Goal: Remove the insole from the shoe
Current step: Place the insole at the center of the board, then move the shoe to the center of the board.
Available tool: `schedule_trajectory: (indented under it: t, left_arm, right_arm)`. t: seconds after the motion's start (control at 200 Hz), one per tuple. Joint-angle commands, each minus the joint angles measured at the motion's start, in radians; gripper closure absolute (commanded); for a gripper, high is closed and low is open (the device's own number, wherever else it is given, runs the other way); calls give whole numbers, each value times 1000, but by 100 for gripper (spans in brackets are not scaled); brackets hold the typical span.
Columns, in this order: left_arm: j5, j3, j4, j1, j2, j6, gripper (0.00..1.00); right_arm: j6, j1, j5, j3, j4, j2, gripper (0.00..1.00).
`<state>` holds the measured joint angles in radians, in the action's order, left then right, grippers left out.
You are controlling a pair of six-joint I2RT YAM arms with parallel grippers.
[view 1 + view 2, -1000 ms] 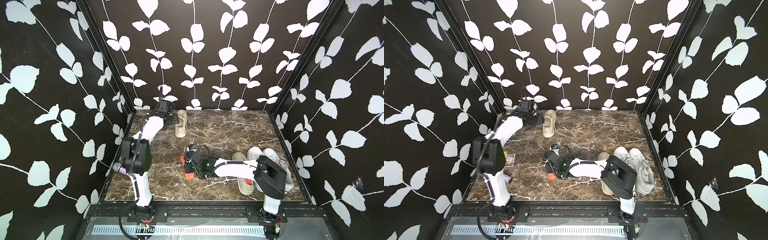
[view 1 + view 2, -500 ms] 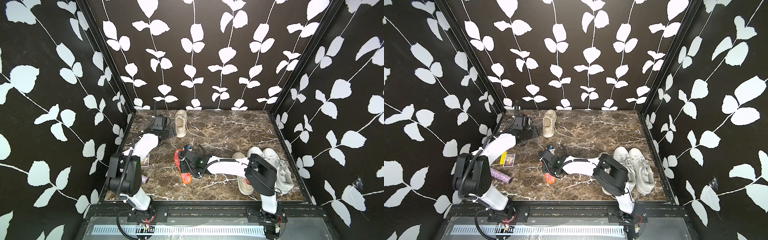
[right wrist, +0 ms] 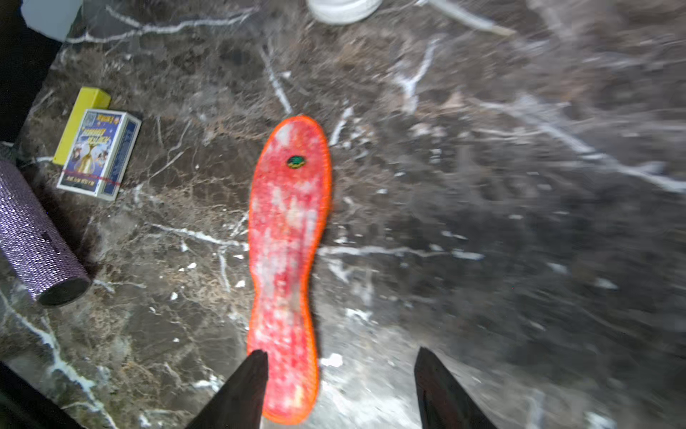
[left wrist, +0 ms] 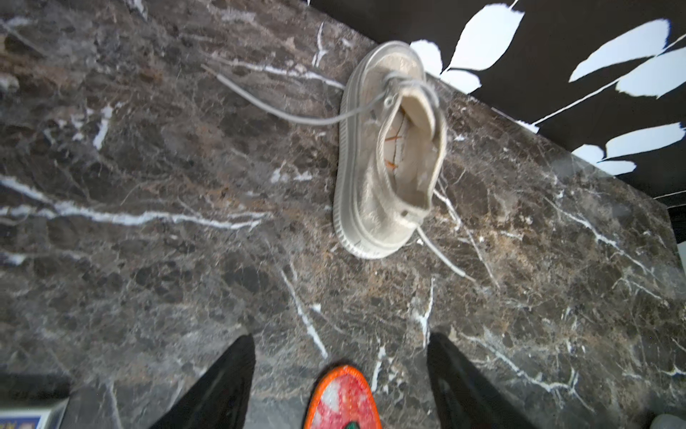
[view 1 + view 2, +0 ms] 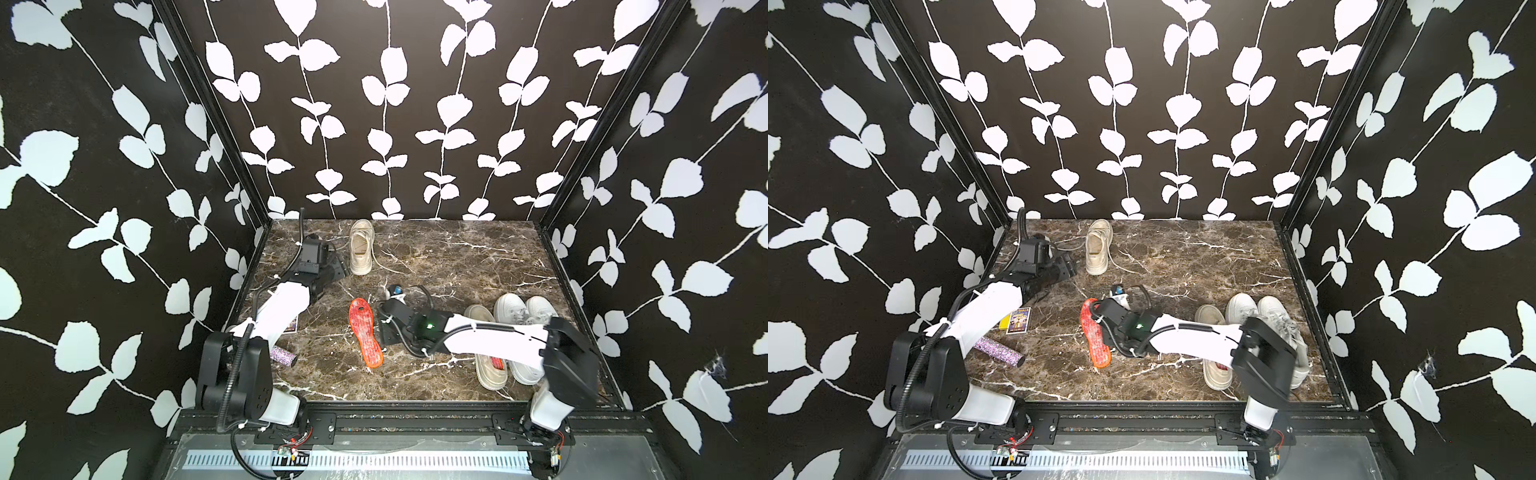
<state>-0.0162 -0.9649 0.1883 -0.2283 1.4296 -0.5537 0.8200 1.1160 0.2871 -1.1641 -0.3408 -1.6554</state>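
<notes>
Orange insole point(image 5: 365, 332) is now lying flat on the tabletop point(image 5: 457, 257), well apart from the beige shoe point(image 5: 360, 247); the right pincer point(image 3: 339, 356) is closing again after letting it go, the left pincer point(image 4: 339, 341) is backing off wide and empty, so the removal is looking done

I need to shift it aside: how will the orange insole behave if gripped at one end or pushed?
The insole is thin and lies flat on the table, so pinched at one end it would probably droop. It looks light for its length. Pushed, it would likely slide, not roll or tip.
</notes>
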Motion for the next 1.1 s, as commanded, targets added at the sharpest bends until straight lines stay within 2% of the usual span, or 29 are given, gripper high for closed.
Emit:
schedule_trajectory:
  t: [0.0, 0.295, 0.545, 0.681, 0.881, 1.096]
  left_arm:
    - [-6, 52, -21, -23, -57, -24, 25]
    - [-46, 166, -77, -236, -102, 21, 25]
    - [-65, 224, -133, -365, -121, 27, 24]
    - [-70, 224, -160, -406, -103, 30, 23]
    - [-66, 195, -167, -435, -64, 37, 23]
    - [-68, 191, -173, -448, -53, 34, 23]
  right_arm:
    - [9, -37, 65, 69, -99, 103, 39]
    - [58, -104, 118, 248, -309, 396, 46]
    - [163, -167, 172, 334, -551, 596, 50]
    - [245, -220, 175, 384, -640, 684, 51]
    - [261, -299, 99, 476, -577, 772, 52]
    - [249, -342, -1, 539, -441, 730, 59]
